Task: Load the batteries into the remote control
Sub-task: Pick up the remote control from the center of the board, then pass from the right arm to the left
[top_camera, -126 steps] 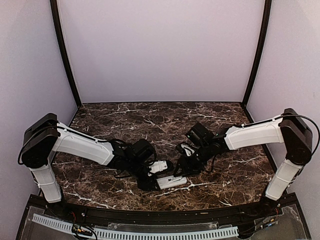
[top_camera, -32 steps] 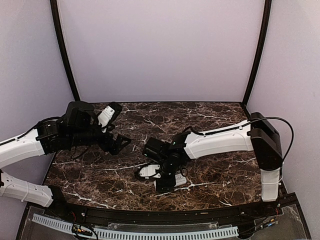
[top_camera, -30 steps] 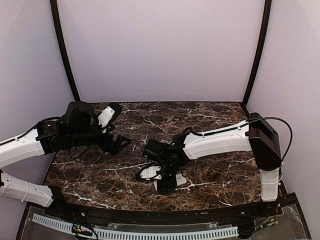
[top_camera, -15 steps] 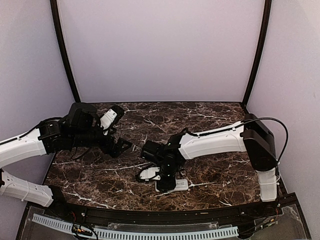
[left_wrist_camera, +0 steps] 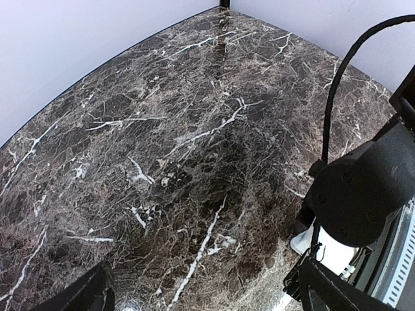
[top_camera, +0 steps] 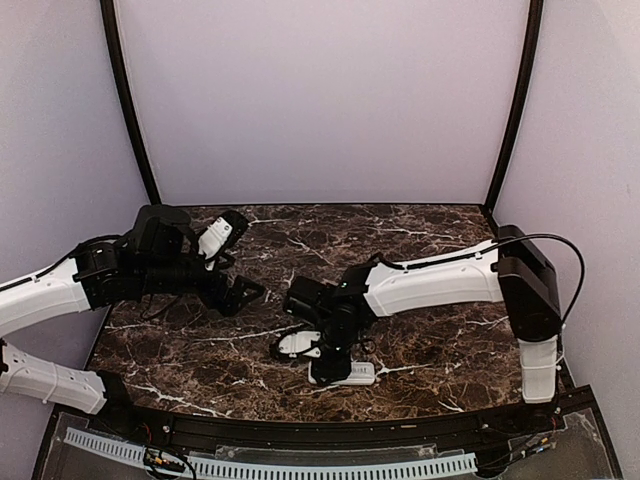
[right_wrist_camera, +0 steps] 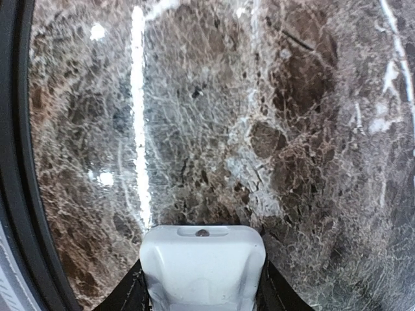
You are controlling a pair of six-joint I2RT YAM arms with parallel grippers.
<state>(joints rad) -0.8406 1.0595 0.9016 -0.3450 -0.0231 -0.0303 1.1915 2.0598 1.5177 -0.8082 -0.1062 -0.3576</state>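
Note:
The white remote control [top_camera: 352, 374] lies near the table's front edge. In the right wrist view its rounded end [right_wrist_camera: 202, 259] sits between my two black fingers [right_wrist_camera: 131, 293]. My right gripper [top_camera: 330, 356] points down and is shut on the remote's left end [right_wrist_camera: 202, 288]. My left gripper [top_camera: 243, 291] is open and empty, raised above the table's left side, well apart from the remote. Its fingertips [left_wrist_camera: 93, 295] show at the bottom corners of the left wrist view. No orange-red or blue battery shows in any view.
A smaller white piece [top_camera: 298, 344] is fixed to the left side of my right gripper, above the dark marble table [top_camera: 420, 260]. The right arm's black joint [left_wrist_camera: 366, 188] fills the right of the left wrist view, with a white part [left_wrist_camera: 324, 245] beneath it. The black front rail [right_wrist_camera: 16, 194] is close.
My right arm has shifted slightly, and the remote in its gripper has turned a little on the table. My left arm has risen and moved away from the remote.

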